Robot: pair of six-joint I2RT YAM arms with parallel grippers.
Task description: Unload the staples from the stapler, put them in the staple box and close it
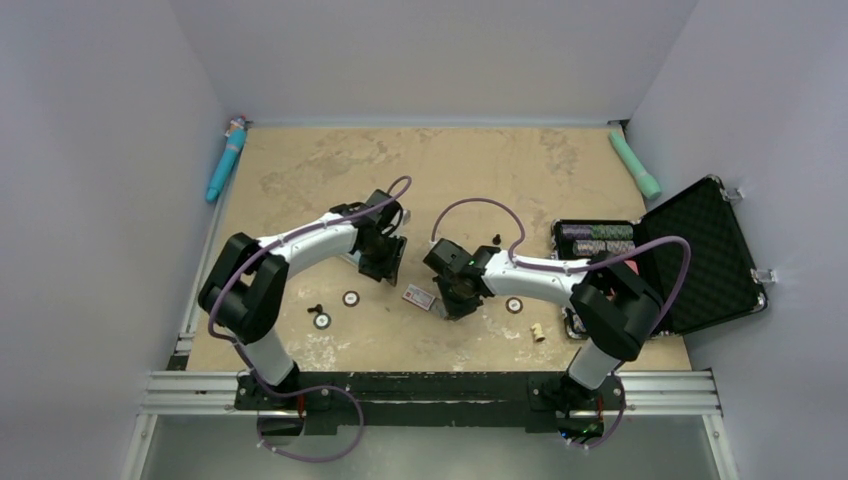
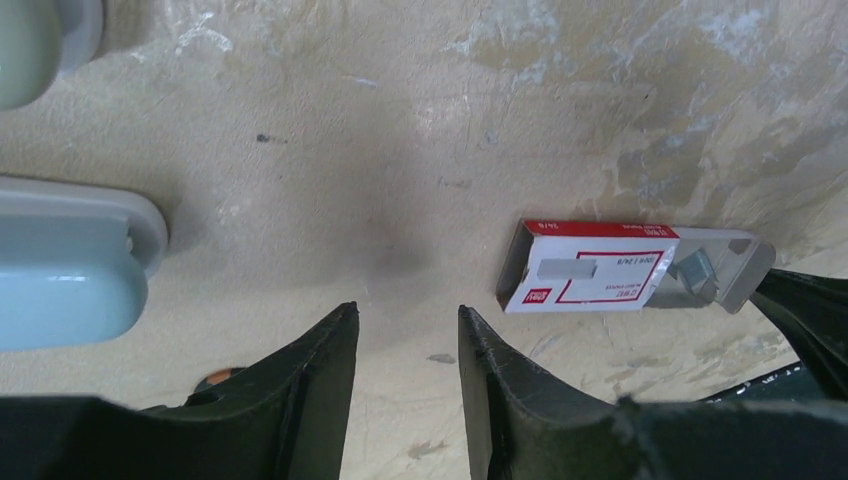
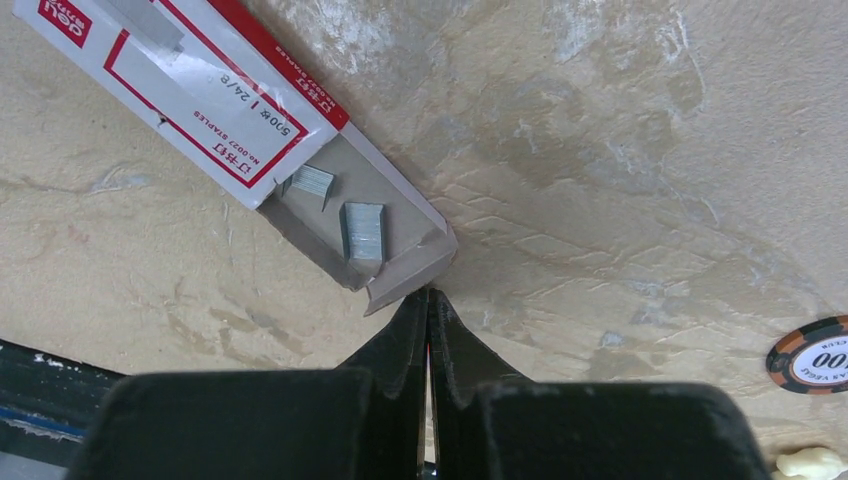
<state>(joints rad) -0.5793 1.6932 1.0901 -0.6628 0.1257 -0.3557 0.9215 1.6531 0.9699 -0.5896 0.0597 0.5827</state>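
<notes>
Left gripper [image 2: 405,365] hangs over the desk [image 2: 400,120], its fingers a narrow gap apart and holding nothing, with the pale blue stapler [image 2: 60,270] just to its side. Short strips of staples [image 3: 362,230] lie on the open flap of a red-and-white box [image 3: 200,90]. Right gripper [image 3: 428,305], fingers pressed together, has its tips at the flap's corner.

Lighting is diffuse, even and moderately bright. The worn beige tabletop [image 1: 480,170] shows soft shadows only, with a dim patch ahead of the left gripper [image 2: 408,312]. The pale blue rounded plastic body [image 2: 60,270] at frame edge is defocused.
</notes>
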